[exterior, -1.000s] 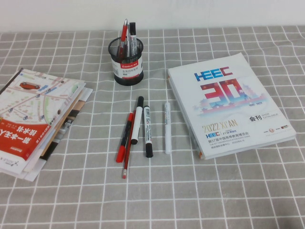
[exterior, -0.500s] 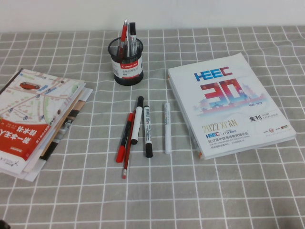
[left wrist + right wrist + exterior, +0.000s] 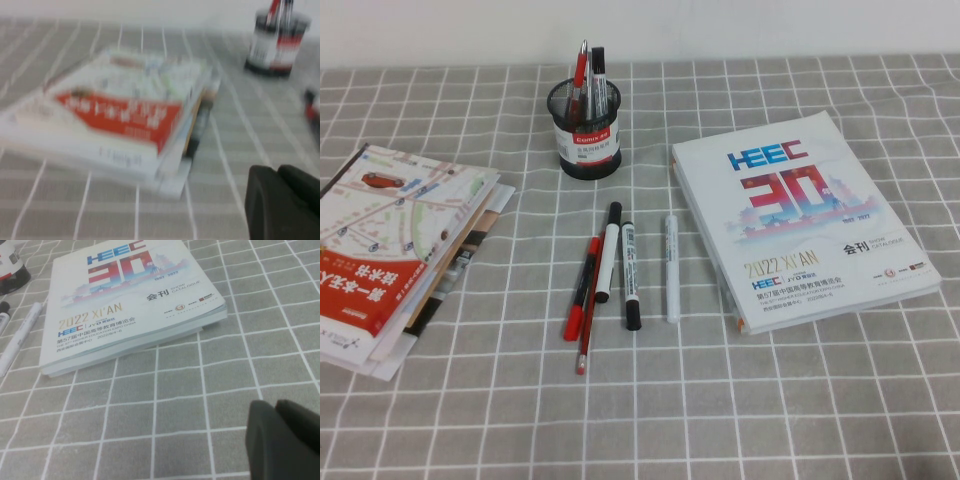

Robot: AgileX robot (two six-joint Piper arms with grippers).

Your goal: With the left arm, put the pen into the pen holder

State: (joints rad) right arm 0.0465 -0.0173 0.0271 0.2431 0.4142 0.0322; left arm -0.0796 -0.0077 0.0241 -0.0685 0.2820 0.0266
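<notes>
The red pen (image 3: 573,318) lies on the checked cloth at the left end of a row of pens, with a dark strip along its upper half. The black mesh pen holder (image 3: 585,128) stands behind the row, upright, with several pens in it. It also shows in the left wrist view (image 3: 275,44). A bit of my right arm shows at the bottom right corner of the high view. My left gripper (image 3: 280,172) is low over the cloth near the stack of booklets (image 3: 120,112), fingers together and empty. My right gripper (image 3: 277,407) is over bare cloth in front of the catalogue (image 3: 130,300), fingers together and empty.
A thin red pencil (image 3: 586,335), a white pen with a black cap (image 3: 607,255), a black-ended marker (image 3: 631,275) and a white pen (image 3: 671,268) lie beside the red pen. The booklets (image 3: 390,250) are at the left, the thick catalogue (image 3: 800,215) at the right.
Nothing on the table has moved in the high view. A dark bit at the bottom left corner half a second ago no longer shows.
</notes>
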